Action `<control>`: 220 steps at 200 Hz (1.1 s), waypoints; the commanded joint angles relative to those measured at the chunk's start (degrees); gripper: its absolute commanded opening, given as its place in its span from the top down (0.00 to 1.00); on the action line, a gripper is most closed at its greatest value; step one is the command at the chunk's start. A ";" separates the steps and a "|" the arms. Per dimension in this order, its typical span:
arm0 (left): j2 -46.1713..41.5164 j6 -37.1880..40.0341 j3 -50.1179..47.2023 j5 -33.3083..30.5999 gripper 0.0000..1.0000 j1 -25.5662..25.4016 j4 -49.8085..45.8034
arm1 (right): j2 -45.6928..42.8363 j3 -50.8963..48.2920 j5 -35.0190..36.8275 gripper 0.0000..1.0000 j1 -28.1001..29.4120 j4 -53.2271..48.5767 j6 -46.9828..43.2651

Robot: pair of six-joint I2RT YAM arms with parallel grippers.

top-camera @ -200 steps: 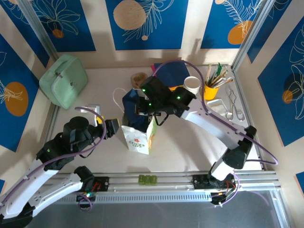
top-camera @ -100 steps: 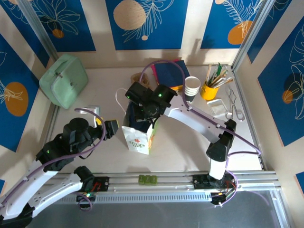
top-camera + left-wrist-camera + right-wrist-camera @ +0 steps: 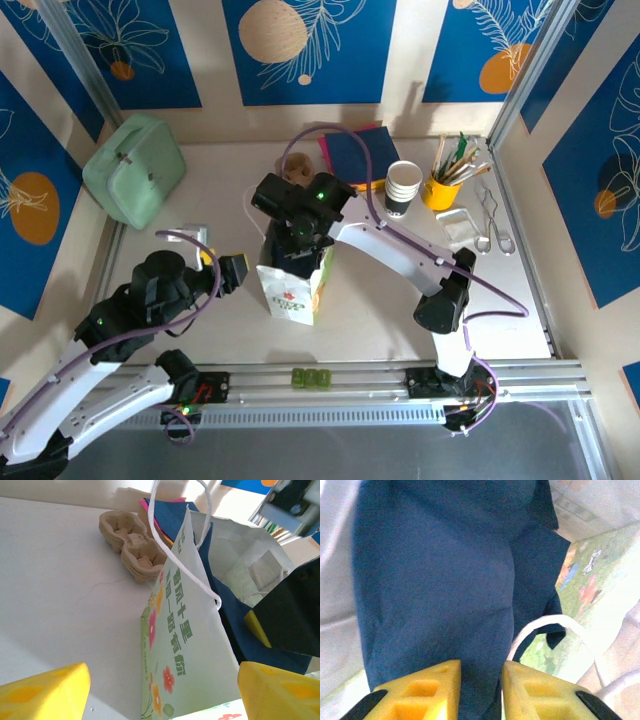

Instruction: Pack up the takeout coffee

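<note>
While the right gripper (image 3: 480, 682) releases navy cloth (image 3: 435, 580), left gripper (image 3: 162, 692) gapes — bag (image 3: 185, 645) perhaps reads "一路有你".

The right arm (image 3: 385, 248) has swung leftward, its elbow drawn in toward the middle of the worktop (image 3: 370, 315). Its pincer (image 3: 481, 672) now hangs over the paper bag's (image 3: 292, 290) mouth, and the blue cloth (image 3: 435, 580) seems to sit lower inside. The stacked takeout coffee cups (image 3: 403, 186), half covered before, stand fully exposed.

A pale surface (image 3: 370, 310) is enclosed by cream walls (image 3: 405, 60) hung with blue leaf-patterned panels (image 3: 350, 60). Aluminium posts (image 3: 83, 70) are seen at the corners.
</note>
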 commanded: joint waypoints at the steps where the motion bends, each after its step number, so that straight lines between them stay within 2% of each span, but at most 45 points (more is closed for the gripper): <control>1: -0.82 -0.79 -0.02 -1.21 0.22 0.42 -0.43 | -0.21 4.57 0.33 0.67 0.33 -2.20 -0.95; 46: -1.30 -1.18 -0.45 -1.64 0.22 0.35 -0.79 | -0.79 7.90 -1.53 0.65 -1.36 -0.20 -2.98; 88: -1.10 -1.24 -0.47 -1.65 0.22 0.37 -0.51 | -2.66 0.61 -12.04 0.70 -3.68 12.66 -4.95; 105: -1.21 -1.29 -0.33 -1.79 0.23 0.41 -0.74 | -2.69 -2.63 -13.92 0.74 -4.45 16.83 -4.62; 165: -2.27 -1.36 -0.02 -2.18 0.24 0.41 -1.92 | 0.52 -9.03 -11.07 0.75 -5.76 19.52 -3.75; 191: -2.10 -1.24 0.15 -2.12 0.23 0.35 -1.92 | 1.52 -7.43 -10.61 0.74 -5.49 17.86 -3.82; 220: -1.59 -1.07 0.33 -2.14 0.23 0.38 -2.01 | 0.09 -2.78 -9.84 0.67 -4.95 15.43 -5.02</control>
